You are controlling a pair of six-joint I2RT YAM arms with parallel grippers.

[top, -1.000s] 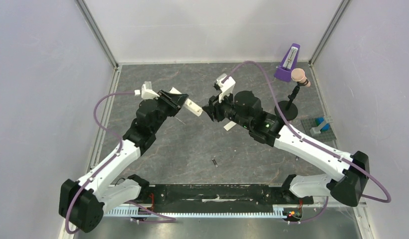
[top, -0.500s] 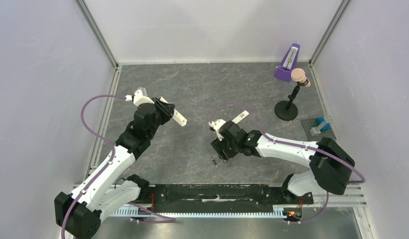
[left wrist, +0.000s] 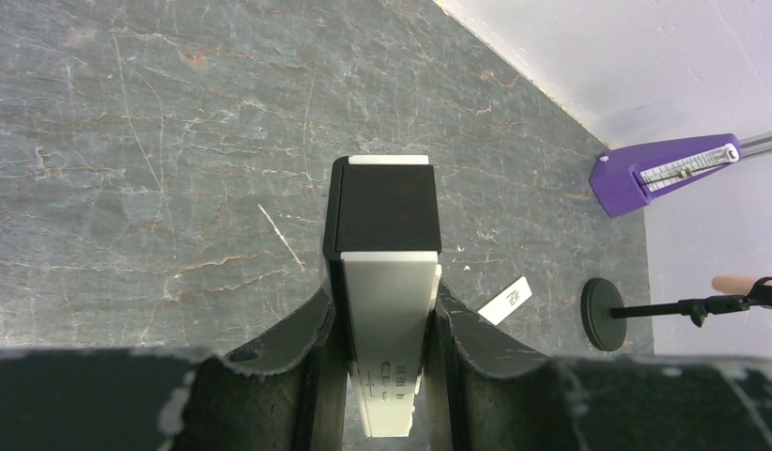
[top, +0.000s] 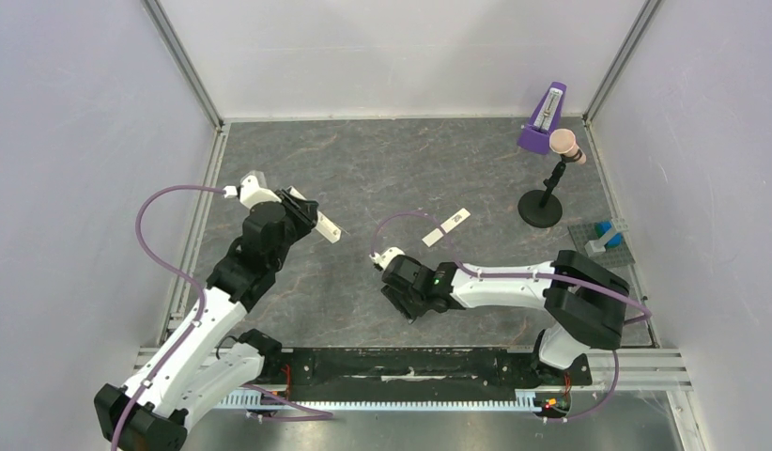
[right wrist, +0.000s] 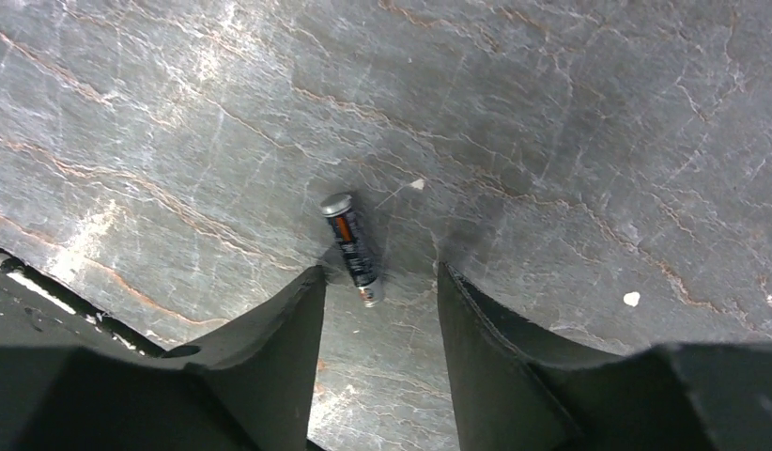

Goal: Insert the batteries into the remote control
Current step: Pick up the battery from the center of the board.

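Surface [top: 382, 160] of dark grey veined stone, closed in by pale walls.

Left gripper [left wrist: 384, 318] was clamped on the slim white rectangular remote control [left wrist: 386, 272], one finger pressed against each long side. The bar jutted out past the fingertips and was held clear of the surface. Its solid black end [left wrist: 384, 209] faced the wrist camera. From overhead, this gripper sat left of centre, with the remote control pointing toward the middle of the surface.

Right gripper [right wrist: 380, 282] hung low over the near middle of the surface, jaws parted to a moderate gap, holding nothing. One small dark cylindrical battery [right wrist: 350, 246] with an orange band lay flat on the stone. Its nearer end lay inside the gap, close to the finger on the left of the wrist view; contact could not be judged. Its flat silver end pointed away from the gripper. Overhead, the battery was hidden under the right wrist.

Thin flat white cover strip [top: 446, 226] lay on the surface beyond the right gripper, well apart from both grippers.

Purple metronome [top: 542, 120] stood in the far right corner. Just nearer stood a black stand with a round base [top: 540, 209], carrying a pinkish rounded piece [top: 568, 143] at its top. A blue block [top: 604, 230] sat on a small grey mat [top: 579, 235] at the right edge.
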